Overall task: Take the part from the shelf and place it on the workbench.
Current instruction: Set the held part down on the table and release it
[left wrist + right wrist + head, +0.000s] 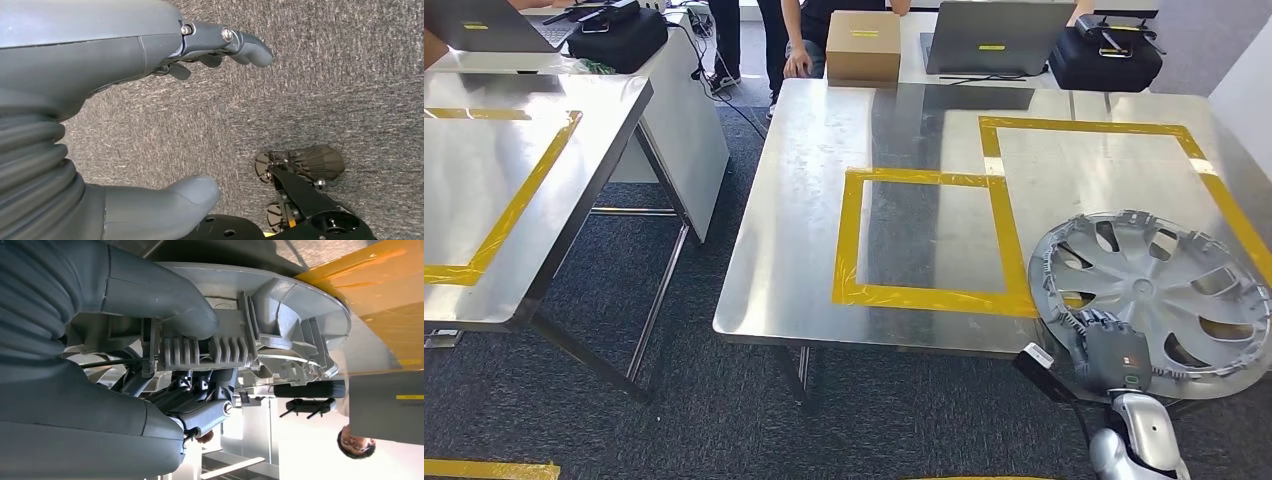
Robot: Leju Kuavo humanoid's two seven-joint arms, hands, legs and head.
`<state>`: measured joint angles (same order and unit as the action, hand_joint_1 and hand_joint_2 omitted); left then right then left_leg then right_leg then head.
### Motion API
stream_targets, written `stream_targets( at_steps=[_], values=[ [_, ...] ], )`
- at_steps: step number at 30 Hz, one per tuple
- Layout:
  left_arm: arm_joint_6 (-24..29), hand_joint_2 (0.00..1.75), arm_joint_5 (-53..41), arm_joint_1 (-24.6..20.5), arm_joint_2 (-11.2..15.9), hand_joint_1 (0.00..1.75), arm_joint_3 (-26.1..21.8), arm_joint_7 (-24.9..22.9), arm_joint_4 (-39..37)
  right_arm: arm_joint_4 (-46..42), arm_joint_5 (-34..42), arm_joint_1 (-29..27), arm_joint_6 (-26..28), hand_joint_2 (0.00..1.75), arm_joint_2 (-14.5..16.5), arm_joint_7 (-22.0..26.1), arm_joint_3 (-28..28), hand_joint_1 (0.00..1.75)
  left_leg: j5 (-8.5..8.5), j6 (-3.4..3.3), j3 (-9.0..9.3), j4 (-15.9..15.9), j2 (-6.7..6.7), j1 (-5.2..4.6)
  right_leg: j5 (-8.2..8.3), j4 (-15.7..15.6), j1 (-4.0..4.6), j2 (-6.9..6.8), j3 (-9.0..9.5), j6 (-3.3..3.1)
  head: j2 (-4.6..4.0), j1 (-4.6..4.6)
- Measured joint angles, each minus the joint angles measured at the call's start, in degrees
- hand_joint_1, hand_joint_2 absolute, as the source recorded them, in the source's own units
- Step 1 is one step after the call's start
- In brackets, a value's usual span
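Steel workbench (804, 250) w/ hubcap (1159, 290) in right robot hand (1112, 350), cardboard box (862, 45) behind.

A cardboard box (863, 45) sits at the far edge of a steel table, with a person's hand (798, 64) resting just beside it. Two open laptops (990, 37) lie on the tables behind, each near a black bag (1106, 56). A second steel table (494, 170) marked with yellow tape stands to the left on dark carpet (684, 400).
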<state>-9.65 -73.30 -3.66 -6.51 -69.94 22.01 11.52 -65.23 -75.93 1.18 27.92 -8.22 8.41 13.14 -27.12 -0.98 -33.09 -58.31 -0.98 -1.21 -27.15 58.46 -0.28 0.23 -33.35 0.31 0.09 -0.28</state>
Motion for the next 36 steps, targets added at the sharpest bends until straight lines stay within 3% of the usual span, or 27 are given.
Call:
stream_targets(
  at_steps=[4,7,11,25,29,36],
  values=[
    [0.26,1.75,-0.59,-0.03,0.01,0.00,0.03,-0.05,0.00,-1.03,-0.35,-0.63,-0.14,1.75,0.09,0.01,0.83,0.00,0.00,0.00,-0.01,0.00,0.00,0.00,0.00,0.00,0.00,0.01,-0.01,0.00,0.00,0.01],
    [1.29,1.75,-1.38,-0.03,0.02,0.00,0.13,-0.29,0.01,-2.11,-0.90,-0.89,-0.26,1.75,0.17,0.20,1.36,0.00,-0.01,0.00,-0.01,0.00,0.02,0.00,0.00,0.00,0.00,0.03,-0.01,0.00,0.00,0.00],
    [0.69,0.00,0.23,-0.09,0.02,0.00,0.11,-0.39,0.00,-3.04,-1.57,-0.67,-0.58,1.75,0.35,0.53,1.51,0.00,-0.01,0.01,0.02,0.00,0.07,0.00,0.00,0.00,0.01,0.05,0.02,0.00,0.00,-0.01],
    [1.07,0.00,1.00,-0.12,-0.02,0.00,0.09,-1.21,0.00,-3.79,-0.37,0.36,0.82,1.75,0.69,2.59,1.92,0.00,-0.01,0.00,0.08,-0.01,0.07,0.00,0.01,0.00,0.00,0.04,0.11,0.01,0.00,0.01],
    [1.51,0.00,1.05,-0.11,-0.04,0.00,0.04,-1.25,0.00,-9.09,12.62,-1.26,1.43,1.75,2.53,11.60,1.10,0.00,-0.01,0.00,0.07,-0.01,0.06,0.00,0.01,0.00,0.01,0.03,0.10,0.01,0.00,0.01],
    [1.56,0.00,0.98,-0.13,-0.07,0.00,0.02,-1.21,0.00,-28.28,33.58,-7.07,-5.13,1.75,5.38,23.39,-5.68,0.00,-0.02,0.02,0.06,0.01,0.01,0.04,-0.08,0.00,0.04,0.02,0.08,-0.06,0.00,0.00]
  ],
)
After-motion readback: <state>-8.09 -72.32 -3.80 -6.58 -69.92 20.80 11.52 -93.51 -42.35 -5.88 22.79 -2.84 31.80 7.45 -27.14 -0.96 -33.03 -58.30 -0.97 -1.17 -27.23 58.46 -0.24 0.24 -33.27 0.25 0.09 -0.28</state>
